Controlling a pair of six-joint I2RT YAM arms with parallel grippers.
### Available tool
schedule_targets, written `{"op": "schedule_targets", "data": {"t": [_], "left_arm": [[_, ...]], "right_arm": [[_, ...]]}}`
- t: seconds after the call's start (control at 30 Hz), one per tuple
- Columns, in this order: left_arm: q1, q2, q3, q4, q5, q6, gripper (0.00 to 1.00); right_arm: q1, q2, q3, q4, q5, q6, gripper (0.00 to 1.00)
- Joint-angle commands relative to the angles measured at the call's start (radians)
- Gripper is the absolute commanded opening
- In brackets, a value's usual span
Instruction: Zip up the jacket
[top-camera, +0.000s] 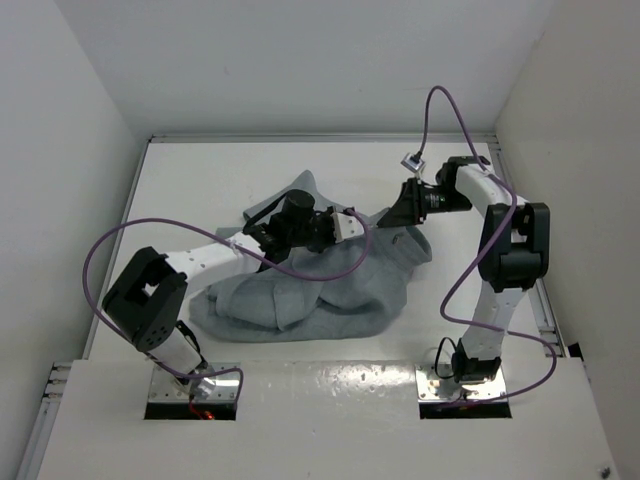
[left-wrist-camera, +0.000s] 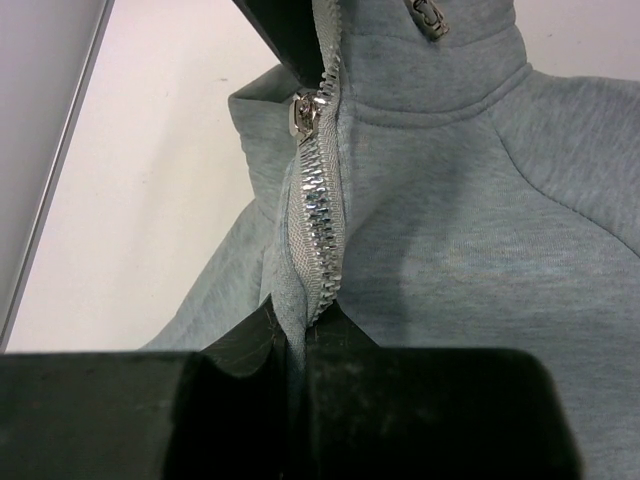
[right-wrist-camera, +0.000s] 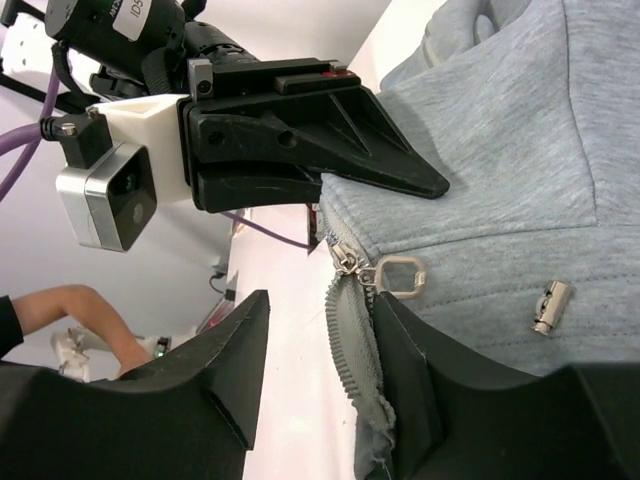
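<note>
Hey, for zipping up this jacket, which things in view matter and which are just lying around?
In the job: jacket, zipper, zipper pull, left fingers shut on the jacket, right fingers open at the pull.
Just about: purple cables, metal cord toggle, table, a person's arm in the background.

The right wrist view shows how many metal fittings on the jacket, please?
2: the zipper slider with its ring pull, and a small toggle to its right on the jacket. Folds may hide others.
</note>
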Motion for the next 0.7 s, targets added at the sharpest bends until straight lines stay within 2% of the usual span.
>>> {"op": "schedule_targets", "data": {"t": [0.0,0.23,0.47,0.67], "left_arm": [[0.014,-0.052,0.004,0.095,-0.023,-0.013,0.0],[-0.006,-0.052,0.004,0.104,-0.023,-0.013,0.0],[-0.006,-0.062,0.004,0.125,-0.05,-0.004,0.0],[-0.043,-0.12,-0.108,0.254,-0.125,0.053,0.02]], "right_arm": [[0.026,-0.044,0.022,-0.411,-0.04,-0.059,0.48],[0.072,-0.003,0.077,-0.412,-0.055,-0.072,0.37],[0.036,0.007,0.073,-0.414,-0.075,-0.075,0.11],[-0.007,-0.005,0.077,-0.412,-0.099,-0.091,0.01]]}}
